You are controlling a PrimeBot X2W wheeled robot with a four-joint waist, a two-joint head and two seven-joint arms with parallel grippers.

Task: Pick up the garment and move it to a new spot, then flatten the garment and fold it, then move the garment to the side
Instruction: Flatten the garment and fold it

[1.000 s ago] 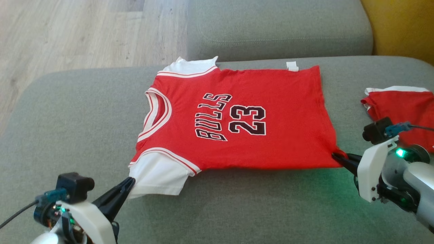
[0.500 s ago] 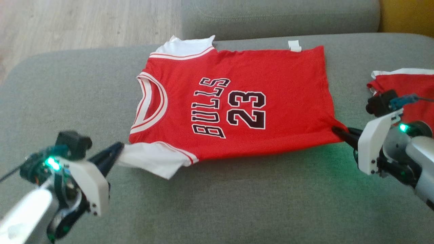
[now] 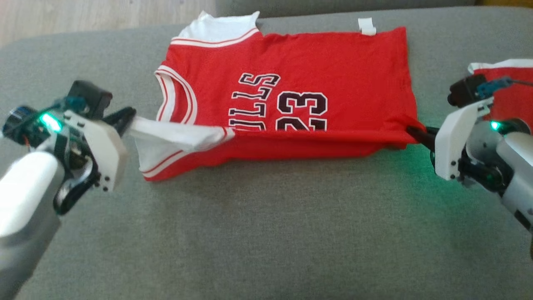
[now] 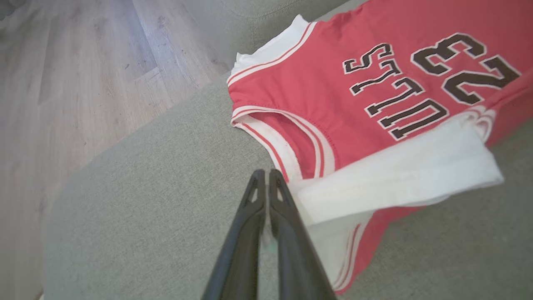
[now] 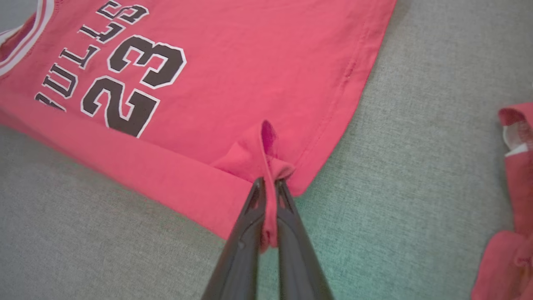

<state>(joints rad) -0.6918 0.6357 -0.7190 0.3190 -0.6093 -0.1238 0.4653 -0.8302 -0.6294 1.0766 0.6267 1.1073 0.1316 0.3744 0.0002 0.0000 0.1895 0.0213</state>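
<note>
The garment (image 3: 316, 66) is a red jersey with white sleeves and black "BULLS 23" print, spread on the grey sofa seat (image 3: 266, 233). Its near edge is lifted and folded back over the print. My left gripper (image 3: 130, 118) is shut on the white near sleeve (image 3: 175, 135), pulling it up at the left. In the left wrist view that gripper (image 4: 266, 177) pinches the sleeve (image 4: 395, 179). My right gripper (image 3: 412, 132) is shut on the garment's near hem corner at the right. The right wrist view shows that gripper (image 5: 268, 185) pinching a bunched red corner (image 5: 262, 154).
A second red and white garment (image 3: 510, 81) lies at the right edge of the seat, behind my right wrist. Wooden floor (image 3: 83, 12) runs past the sofa's far left. The near half of the seat is bare grey fabric.
Both grippers have lifted the garment's near edge and carried it away from me, folding it over the lower print. The camera has tilted, shifting the whole scene up the view.
</note>
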